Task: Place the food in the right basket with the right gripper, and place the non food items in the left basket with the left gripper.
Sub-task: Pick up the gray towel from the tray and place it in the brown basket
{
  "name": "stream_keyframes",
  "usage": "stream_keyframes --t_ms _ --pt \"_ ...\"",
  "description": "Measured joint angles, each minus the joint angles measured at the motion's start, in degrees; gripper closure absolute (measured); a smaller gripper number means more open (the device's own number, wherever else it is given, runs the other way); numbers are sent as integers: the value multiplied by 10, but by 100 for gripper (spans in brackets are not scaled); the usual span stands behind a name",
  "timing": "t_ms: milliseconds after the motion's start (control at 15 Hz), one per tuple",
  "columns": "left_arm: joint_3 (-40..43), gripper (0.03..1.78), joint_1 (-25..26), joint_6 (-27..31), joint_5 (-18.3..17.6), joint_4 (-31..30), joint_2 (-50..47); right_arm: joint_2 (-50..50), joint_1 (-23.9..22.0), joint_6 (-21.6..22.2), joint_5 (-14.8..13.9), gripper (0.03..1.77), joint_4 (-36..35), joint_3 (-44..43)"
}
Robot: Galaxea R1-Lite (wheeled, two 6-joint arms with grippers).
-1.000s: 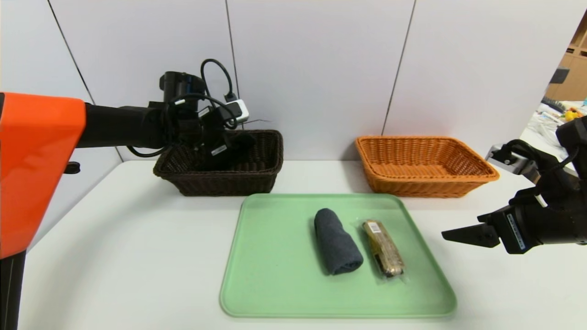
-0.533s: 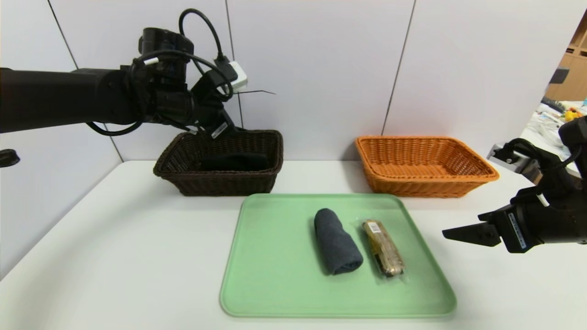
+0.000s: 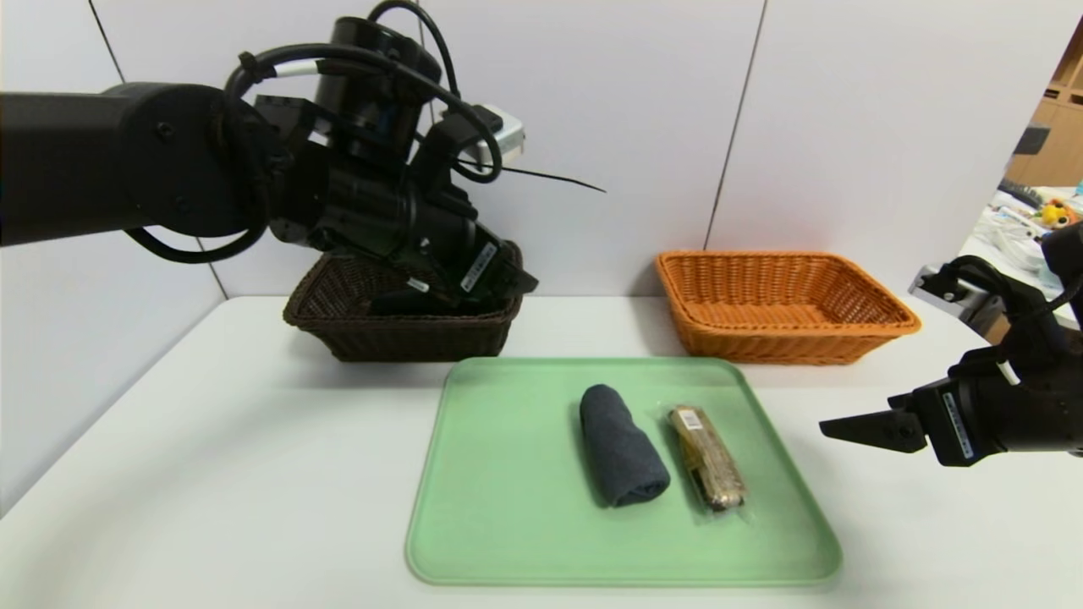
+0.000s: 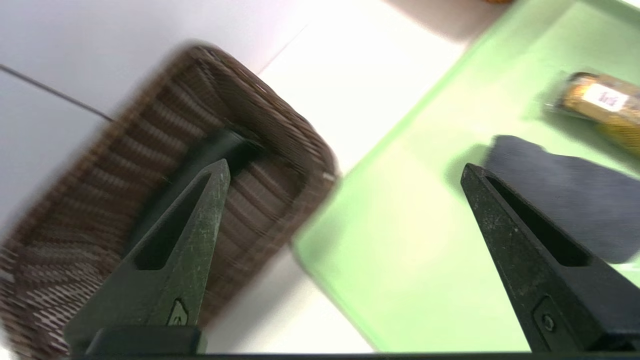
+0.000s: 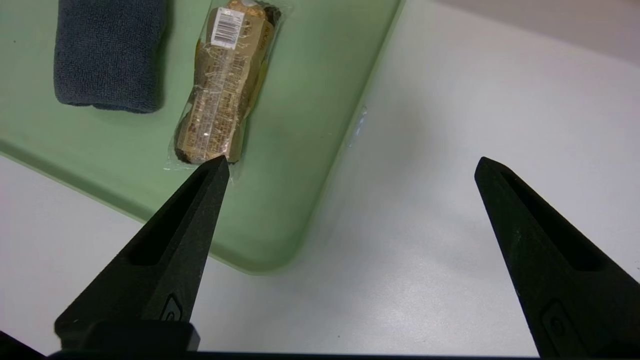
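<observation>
1. The left gripper (image 3: 508, 283) has swung out of the dark brown basket (image 3: 406, 334) over the last second and now sits in the upper-left middle of the head view, above the basket's near right corner, pointed toward the green tray (image 3: 508, 507).
2. Its fingers are spread wide with nothing between them; the left wrist view shows the two tips well apart, framing the basket rim and the tray edge.
3. A dark item (image 4: 220, 147) lies inside the brown basket, so one non-food drop looks finished.
4. The rolled grey towel (image 3: 622, 457) lies in the centre of the tray, with the wrapped snack bar (image 3: 709, 457) just beside it on the right; the towel is probably the left arm's next target.
5. The right gripper (image 3: 846, 427) hovers at the right edge of the head view, off the tray, fingers wide apart and holding nothing.
6. The orange basket (image 3: 787, 326), upper right of centre, holds nothing visible; the food step is not yet done.
</observation>
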Motion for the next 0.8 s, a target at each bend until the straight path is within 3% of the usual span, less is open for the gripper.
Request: stream_keyframes --t_ms 200,467,533,800 --pt "36 15 -61 -83 73 2 7 2 -1 1 0 10 -9 0" --pt "48 14 -144 -206 199 1 50 7 -1 0 0 10 -16 -1" --pt "45 14 -161 -232 217 0 60 8 -1 1 1 10 -16 -1" --pt "22 12 -194 -306 231 2 96 13 -1 1 1 10 -19 0"
